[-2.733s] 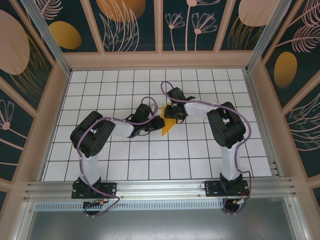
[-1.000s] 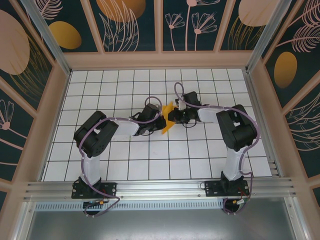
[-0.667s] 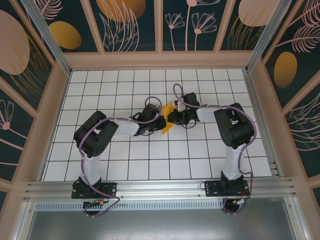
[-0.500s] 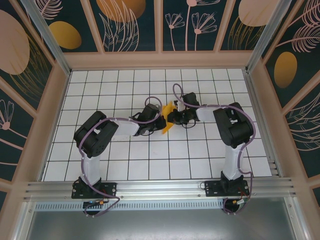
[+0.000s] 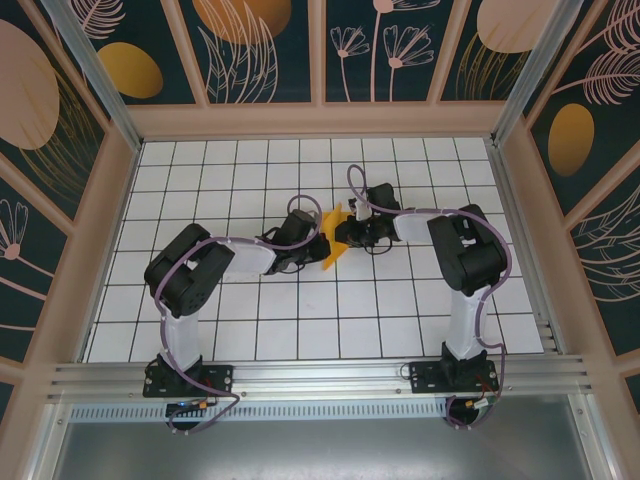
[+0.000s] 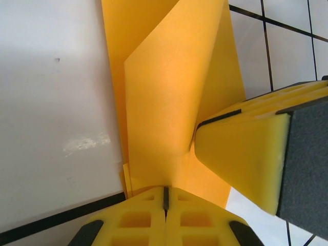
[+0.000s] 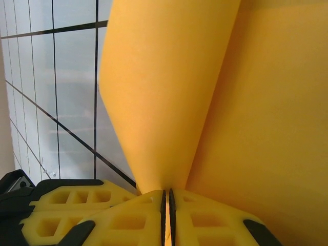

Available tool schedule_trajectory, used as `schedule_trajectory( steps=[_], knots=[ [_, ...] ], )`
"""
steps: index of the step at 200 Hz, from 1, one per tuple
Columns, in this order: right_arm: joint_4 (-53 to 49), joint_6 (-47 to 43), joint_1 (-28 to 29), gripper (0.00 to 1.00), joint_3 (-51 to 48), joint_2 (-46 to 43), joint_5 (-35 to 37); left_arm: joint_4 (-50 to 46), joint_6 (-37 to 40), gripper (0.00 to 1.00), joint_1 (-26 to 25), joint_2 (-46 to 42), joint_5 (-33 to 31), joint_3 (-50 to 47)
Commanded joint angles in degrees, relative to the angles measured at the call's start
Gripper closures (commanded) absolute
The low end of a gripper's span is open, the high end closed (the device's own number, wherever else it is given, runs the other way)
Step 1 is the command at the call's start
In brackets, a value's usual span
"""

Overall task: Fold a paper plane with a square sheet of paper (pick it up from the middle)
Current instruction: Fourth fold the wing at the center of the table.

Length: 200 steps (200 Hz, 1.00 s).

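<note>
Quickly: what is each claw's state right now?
Left claw: closed, holding the folded orange paper.
Right claw: partly open, the same paper between its fingers.

**Paper plane** (image 6: pixel 164 102): thin orange-yellow paper, matt and smooth, sharply creased (a faint fibre grain shows in the left wrist view).

**Left end effector** (image 6: pixel 165 197): yellow moulded plastic fingers, cut through with cells, dull sheen.

**Right end effector** (image 7: pixel 166 197): the same yellow plastic. One pad (image 6: pixel 241 164) looks soft, on a dark grey, fine-grained backing.

**Table** (image 5: pixel 300 300): white, smooth, slightly glossy, with printed black lines.

**Left arm** (image 5: pixel 190 270), **right arm** (image 5: pixel 465 255): black and white plastic shells, satin finish.

**Rail** (image 5: pixel 320 375): ribbed metal, brushed.

**Wall panels** (image 5: pixel 260 50): matt painted surface.
</note>
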Motion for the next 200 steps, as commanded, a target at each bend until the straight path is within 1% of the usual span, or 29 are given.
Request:
schedule_trajectory(
  steps=[1, 45, 85, 114, 145, 200],
  knots=[
    [1.62, -0.43, -0.31, 0.86, 1.96, -0.75, -1.31, -5.91, 0.28, 0.99, 0.15, -0.17, 0.69, -2.54],
    [2.08, -0.35, -0.12, 0.86, 0.65, -2.31, -1.97, -4.08, 0.72, 0.97, 0.14, -2.27, 3.11, -4.22],
    [2.66, 0.53, 0.81, 0.86, -4.09, -7.56, 0.18, -1.96, 6.43, 0.95, 0.12, -5.86, 4.34, -8.29],
    [2.13, 0.62, 3.59, 0.86, -5.06, -10.04, 1.97, -1.90, 10.82, 0.94, 0.16, -7.73, 4.81, -9.83],
    [3.12, 2.16, 5.74, 0.86, -5.22, -8.71, 2.71, 0.24, 11.56, 0.94, 0.16, -9.08, 5.23, -12.34],
    [4.95, 2.76, 5.88, 0.86, -4.20, -4.70, 0.58, 2.01, 10.78, 0.93, 0.14, -10.06, 5.66, -14.19]
  ],
)
